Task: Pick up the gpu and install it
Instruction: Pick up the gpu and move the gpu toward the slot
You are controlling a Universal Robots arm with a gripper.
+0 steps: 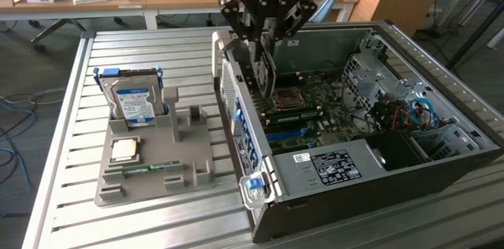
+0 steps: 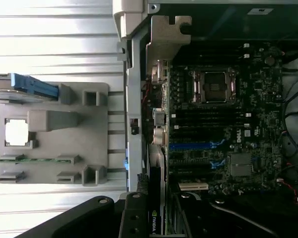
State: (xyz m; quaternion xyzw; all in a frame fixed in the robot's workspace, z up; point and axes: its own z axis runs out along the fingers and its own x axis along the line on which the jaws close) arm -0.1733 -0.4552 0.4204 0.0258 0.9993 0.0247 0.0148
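On the slatted metal desk (image 1: 157, 225), a grey plastic parts tray (image 1: 189, 157) lies just beside an open black computer case (image 1: 378, 202). Over its green motherboard (image 1: 323, 101), the black hand (image 1: 266, 39) clamps the thin flat black gpu (image 1: 264, 78) upright.

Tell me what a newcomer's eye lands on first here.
The black claw grips the thin flat black gpu card upright over the open dark metal computer case, which lies at the exterior view's right. On the exterior view's left, a silver hard drive with a blue-white label stands upright in a grey plastic holder tray on the slatted metal table.
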